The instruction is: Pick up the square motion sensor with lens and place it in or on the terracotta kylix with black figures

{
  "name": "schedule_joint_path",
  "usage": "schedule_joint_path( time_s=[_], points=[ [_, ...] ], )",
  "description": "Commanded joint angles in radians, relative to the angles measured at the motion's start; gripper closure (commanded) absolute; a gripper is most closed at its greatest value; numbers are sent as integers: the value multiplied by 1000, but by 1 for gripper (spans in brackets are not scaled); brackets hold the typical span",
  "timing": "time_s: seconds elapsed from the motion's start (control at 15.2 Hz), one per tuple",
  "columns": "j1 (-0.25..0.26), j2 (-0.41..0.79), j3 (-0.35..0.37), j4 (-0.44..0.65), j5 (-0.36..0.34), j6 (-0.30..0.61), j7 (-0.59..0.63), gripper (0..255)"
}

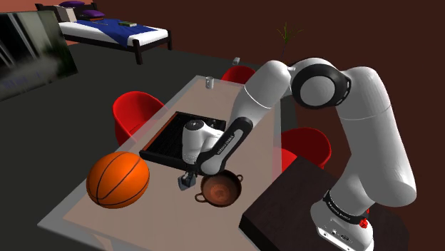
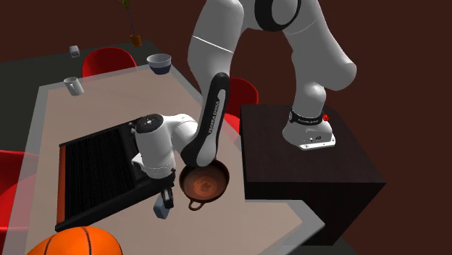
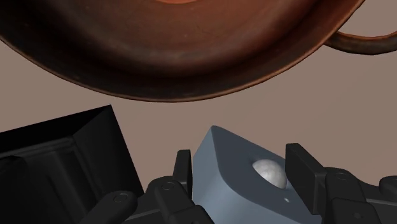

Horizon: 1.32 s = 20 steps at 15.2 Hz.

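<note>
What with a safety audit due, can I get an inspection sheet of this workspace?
Surface: beige table.
Job's things: grey-blue motion sensor held beside the reddish-brown kylix, which is empty.
Clutter: basketball, black ridged tray, cup, bowl.
End effector: shut on the motion sensor.
Cables: nothing seen.
Surroundings: red chair, bed.

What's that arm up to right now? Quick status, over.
End effector shut on grey-blue sensor. Brown two-handled bowl just ahead. Black tray alongside, not blocking.
</note>
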Motion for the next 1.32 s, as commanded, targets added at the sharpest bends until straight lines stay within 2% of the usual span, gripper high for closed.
schedule_joint_path(
  time_s=[0.0, 1.25],
  points=[
    [-5, -25, 7, -9, 5, -16, -3, 255],
    [-50, -243, 66, -52, 69, -190, -48, 255]
  ],
)
